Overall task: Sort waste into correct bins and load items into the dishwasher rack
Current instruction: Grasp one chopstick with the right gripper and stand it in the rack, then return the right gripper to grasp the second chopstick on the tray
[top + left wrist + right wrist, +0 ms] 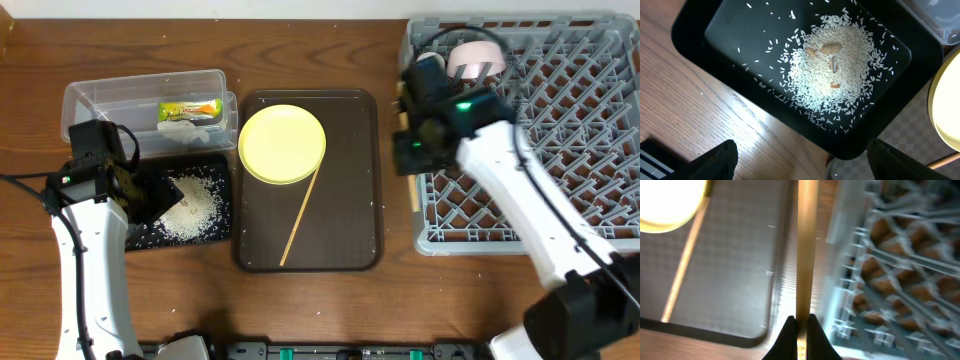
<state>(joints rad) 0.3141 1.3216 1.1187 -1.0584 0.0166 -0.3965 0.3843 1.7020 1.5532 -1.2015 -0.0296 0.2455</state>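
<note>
Right wrist view: my right pincer (800, 327) is clamped tight on one wooden chopstick (806, 245), between the brown serving tray (740, 280) and the grey dishwasher rack (890, 270). My left pincer (805, 165) gapes wide over the rice (832, 80) in the black tray (715, 40).

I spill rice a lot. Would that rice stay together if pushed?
Probably not: the rice lies as loose grains, some strewn across the black tray, so it would likely scatter. Grains look tiny, so probably hard to pinch.
</note>
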